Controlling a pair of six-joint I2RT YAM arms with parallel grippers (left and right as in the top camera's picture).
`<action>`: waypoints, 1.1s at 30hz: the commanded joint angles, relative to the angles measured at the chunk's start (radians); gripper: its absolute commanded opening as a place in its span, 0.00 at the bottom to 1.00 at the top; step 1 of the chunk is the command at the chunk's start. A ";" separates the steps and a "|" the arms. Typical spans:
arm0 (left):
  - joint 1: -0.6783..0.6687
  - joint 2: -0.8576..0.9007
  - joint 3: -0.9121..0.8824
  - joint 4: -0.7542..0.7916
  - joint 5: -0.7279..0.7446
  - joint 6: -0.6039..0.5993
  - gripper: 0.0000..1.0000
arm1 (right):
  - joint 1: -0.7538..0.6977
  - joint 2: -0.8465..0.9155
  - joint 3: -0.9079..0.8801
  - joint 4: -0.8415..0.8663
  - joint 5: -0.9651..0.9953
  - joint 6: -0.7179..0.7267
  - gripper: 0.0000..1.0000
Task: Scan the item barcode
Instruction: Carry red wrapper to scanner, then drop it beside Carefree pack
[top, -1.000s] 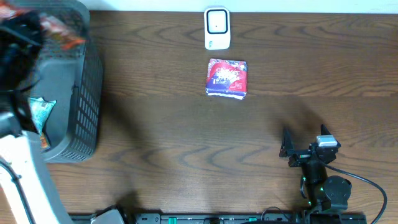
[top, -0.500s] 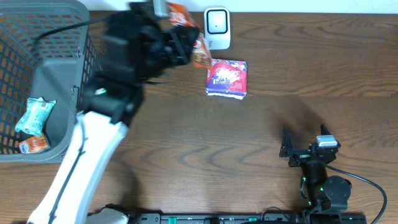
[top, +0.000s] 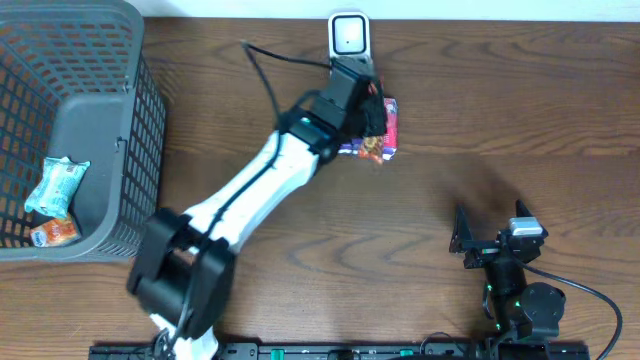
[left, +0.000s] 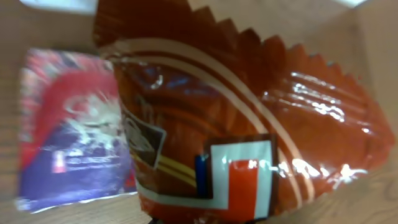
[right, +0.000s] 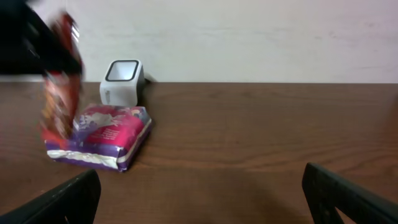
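Note:
My left gripper (top: 368, 112) is shut on an orange-red snack packet (top: 375, 146) (left: 249, 124), which it holds on edge just in front of the white scanner (top: 349, 45) (right: 122, 81). The packet hangs over a purple and red packet (top: 391, 122) (left: 68, 143) (right: 102, 134) lying flat on the table. In the left wrist view the orange packet fills the frame and hides the fingers; no barcode shows. In the right wrist view the orange packet (right: 59, 93) is blurred at the left. My right gripper (top: 488, 224) (right: 202, 208) rests open and empty at the front right.
A grey mesh basket (top: 140, 150) stands at the left edge with a pale green packet (top: 60, 182) and an orange one (top: 50, 232) inside. The left arm (top: 250, 195) stretches diagonally across the table's middle. The table is dark wood.
The left arm has swung from the basket rightward with the orange-red packet and now holds it over the purple packet by the scanner. The right arm has not moved.

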 joint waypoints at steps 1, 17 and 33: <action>-0.035 0.039 0.008 0.040 -0.019 0.013 0.08 | -0.006 -0.005 -0.002 -0.004 0.000 0.013 0.99; -0.045 0.047 0.008 0.083 -0.019 0.029 0.65 | -0.006 -0.005 -0.002 -0.004 0.000 0.013 0.99; 0.375 -0.392 0.009 0.013 -0.021 0.145 0.65 | -0.006 -0.005 -0.002 -0.004 0.000 0.013 0.99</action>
